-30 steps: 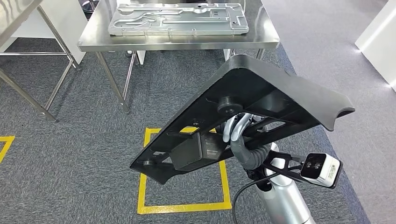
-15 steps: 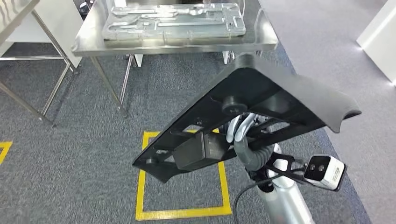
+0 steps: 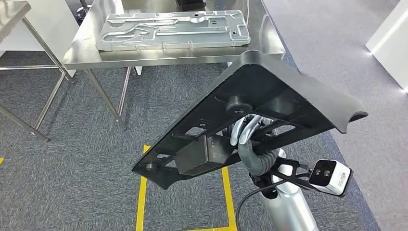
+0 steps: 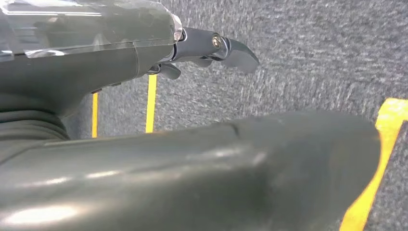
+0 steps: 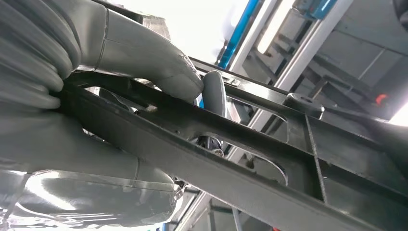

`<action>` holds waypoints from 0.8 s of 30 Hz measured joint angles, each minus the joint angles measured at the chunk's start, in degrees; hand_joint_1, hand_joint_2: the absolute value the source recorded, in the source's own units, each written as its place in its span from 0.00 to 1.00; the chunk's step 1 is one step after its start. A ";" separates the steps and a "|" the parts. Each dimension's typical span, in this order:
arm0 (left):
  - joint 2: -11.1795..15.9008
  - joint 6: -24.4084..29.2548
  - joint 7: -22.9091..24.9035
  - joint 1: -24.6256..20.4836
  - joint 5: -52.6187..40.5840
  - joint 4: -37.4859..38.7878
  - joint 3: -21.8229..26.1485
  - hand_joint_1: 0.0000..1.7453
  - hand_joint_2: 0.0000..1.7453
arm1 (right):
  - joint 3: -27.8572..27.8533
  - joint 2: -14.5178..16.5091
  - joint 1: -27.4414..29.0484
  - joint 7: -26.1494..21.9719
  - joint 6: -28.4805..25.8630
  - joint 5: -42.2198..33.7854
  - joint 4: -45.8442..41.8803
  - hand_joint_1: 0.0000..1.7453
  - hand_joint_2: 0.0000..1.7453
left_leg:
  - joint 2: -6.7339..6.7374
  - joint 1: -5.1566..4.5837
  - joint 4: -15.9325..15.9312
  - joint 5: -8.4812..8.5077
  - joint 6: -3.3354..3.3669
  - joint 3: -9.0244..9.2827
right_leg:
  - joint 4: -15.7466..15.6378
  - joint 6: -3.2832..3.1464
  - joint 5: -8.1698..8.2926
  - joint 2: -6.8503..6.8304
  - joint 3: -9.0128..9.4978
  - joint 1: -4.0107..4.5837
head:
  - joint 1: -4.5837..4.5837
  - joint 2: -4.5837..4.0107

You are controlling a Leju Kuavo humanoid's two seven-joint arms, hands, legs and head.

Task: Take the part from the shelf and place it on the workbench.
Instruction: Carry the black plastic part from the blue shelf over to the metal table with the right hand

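Left robot hand (image 4: 211, 48): seen in the left wrist view, above grey carpet (image 4: 308, 53) with yellow tape lines (image 4: 151, 103). It holds nothing. The dark fingers (image 4: 235, 50) point out over the carpet, but I cannot tell if they are spread or pressed together.
Second desk (image 3: 14, 12): only a corner and thin steel legs, left of the desk, apart from it.
Desk (image 3: 159, 60): a steel desk on thin legs, at the top of the head view. It stands on the carpet.
Plate (image 3: 173, 30): a flat grey metal plate with pressed channels and small holes. It lies flat on the desk and covers part of the top.
Yellow square (image 3: 140, 202): tape on the carpet, in front of the desk, partly under the part.
Part (image 3: 269, 96): a large black plastic panel with ribs and openings. It is in the air, tilted, in front of the desk and lower right of the plate. Its far corner is near the desk edge; I cannot tell if it touches.
Right robot hand (image 5: 144, 62): it grips a rib of the part, the thumb (image 5: 159, 65) on one side and the fingers around the other side.
Wrist camera (image 3: 329, 175): a white box on the right arm, below the part.
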 joint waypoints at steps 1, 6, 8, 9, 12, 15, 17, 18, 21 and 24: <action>-0.07 0.04 -0.03 -0.04 0.00 0.01 -0.01 0.00 0.00 | -0.03 -0.01 -0.09 -0.20 0.13 0.13 0.10 1.00 1.00 | -0.08 0.15 -0.57 -0.15 0.23 0.93 | 1.32 0.31 0.49 -0.04 -0.13 -0.02 | 0.01 0.00; -0.51 0.14 -0.25 -0.12 0.00 0.00 -0.01 0.00 0.00 | -0.05 -0.09 -0.44 -0.46 0.52 0.33 0.68 1.00 1.00 | -0.21 0.81 -1.36 -2.62 0.55 4.74 | 14.76 2.20 -4.06 -0.16 -10.02 -1.02 | 0.01 0.00; -0.73 0.11 -0.45 0.07 0.00 0.00 -0.01 0.00 0.00 | -0.05 -0.09 -0.32 0.00 0.46 0.30 0.74 1.00 1.00 | -0.29 1.08 -1.36 -4.11 0.26 6.58 | 14.29 2.83 -5.76 -0.28 -12.49 -1.52 | 0.01 0.00; -0.81 0.07 -0.54 0.12 0.00 0.00 -0.01 0.00 0.00 | -0.05 -0.08 -0.24 0.33 0.43 0.28 0.68 1.00 1.00 | -0.33 1.23 -1.35 -4.96 0.03 7.68 | 11.77 3.05 -4.45 -0.36 -12.61 -1.73 | 0.01 0.00; -0.91 -0.09 -0.68 0.18 0.00 0.02 -0.01 0.00 0.00 | -0.03 -0.07 0.41 1.21 0.40 0.26 0.32 1.00 1.00 | -0.35 1.40 -1.28 -7.46 -0.95 10.14 | 2.41 2.75 5.89 -0.89 -11.69 -1.88 | 0.01 0.00; -0.97 -0.14 -0.74 0.10 0.00 0.02 0.00 0.00 0.00 | -0.02 0.17 0.87 1.47 0.40 0.24 -0.38 1.00 1.00 | -0.30 1.38 -1.49 -8.05 -2.20 11.13 | 0.54 1.14 8.14 -0.66 -11.06 -1.49 | 0.01 0.00; -1.01 -0.21 -0.78 -0.15 0.00 0.02 -0.01 0.00 0.00 | -0.03 0.49 0.91 1.48 0.40 0.24 -0.91 1.00 1.00 | -0.22 1.51 1.76 -7.28 -2.63 10.10 | -0.02 0.28 7.48 -0.45 -9.68 -1.59 | -0.01 0.00; -1.02 -0.26 -0.79 -0.29 0.00 0.02 -0.01 0.00 0.00 | -0.03 0.66 0.95 1.51 0.40 0.24 -1.09 1.00 1.00 | -0.18 1.60 4.87 -7.25 -2.80 8.38 | -0.21 -0.08 6.96 -0.42 -8.82 -1.61 | -0.01 0.00; -1.02 -0.47 -0.80 -0.21 0.00 0.02 -0.01 0.00 0.00 | -0.03 0.99 1.26 1.86 0.39 0.27 -1.51 1.00 1.00 | -0.15 1.70 14.90 -11.18 -3.20 0.85 | -0.39 -0.67 4.93 -0.37 -6.35 -1.45 | 0.00 0.00; -0.99 -0.63 -0.80 0.01 0.00 0.02 -0.01 0.00 0.00 | -0.03 1.15 1.78 2.29 0.47 0.36 -1.93 1.00 1.00 | -0.15 1.64 13.50 -12.78 -2.83 -2.24 | -0.41 -0.73 2.68 -0.15 -3.25 -1.18 | 0.01 0.00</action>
